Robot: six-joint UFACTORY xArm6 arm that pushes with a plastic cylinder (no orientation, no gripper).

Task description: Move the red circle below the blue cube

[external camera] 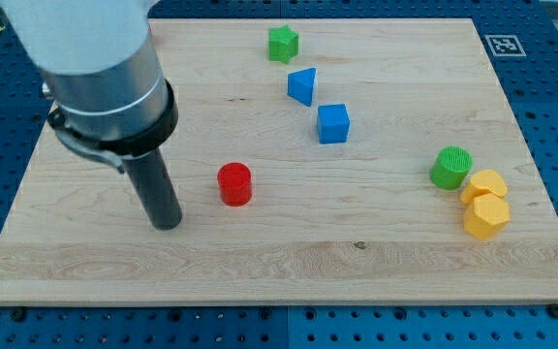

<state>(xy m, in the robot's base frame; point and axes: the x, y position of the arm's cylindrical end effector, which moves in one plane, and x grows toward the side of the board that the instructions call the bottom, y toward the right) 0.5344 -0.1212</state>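
The red circle [233, 184] is a short red cylinder standing on the wooden board left of centre. The blue cube [333, 123] sits up and to the right of it, about a hundred pixels away. My tip [168, 224] rests on the board to the left of the red circle and slightly lower, with a small gap between them. The dark rod rises from the tip into the arm's grey body at the view's top left.
A blue triangular block [302, 85] and a green star [283, 44] lie above the blue cube. A green cylinder [450, 167] and a yellow hexagon and a yellow heart cluster at the view's right. The board [279, 271] ends near the view's bottom.
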